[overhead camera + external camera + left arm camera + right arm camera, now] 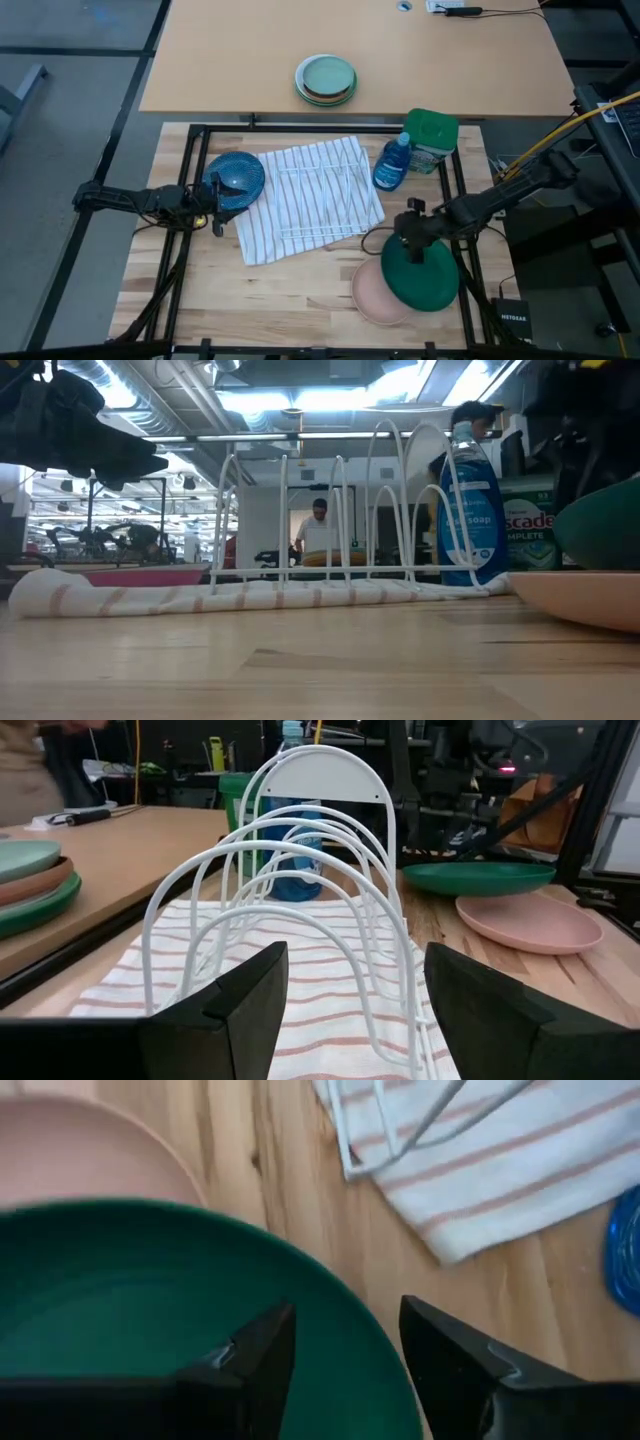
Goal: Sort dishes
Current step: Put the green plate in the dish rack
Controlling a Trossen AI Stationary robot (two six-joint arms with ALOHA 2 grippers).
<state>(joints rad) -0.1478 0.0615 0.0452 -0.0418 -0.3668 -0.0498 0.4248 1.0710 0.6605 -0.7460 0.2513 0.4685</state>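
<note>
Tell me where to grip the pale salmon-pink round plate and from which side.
Pinch the pale salmon-pink round plate at its bare rim on the side away from the large dark green plate, which overlaps its other edge. It lies flat, so come from above.

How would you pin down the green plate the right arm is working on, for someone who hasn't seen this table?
Start at the white wire rack on the striped towel mid-table, then go toward the table's right front corner. Two plates overlap there; the dark green plate lies partly over the pale pink plate, with the right gripper at its rim. It is the larger and darker of the pair.
</note>
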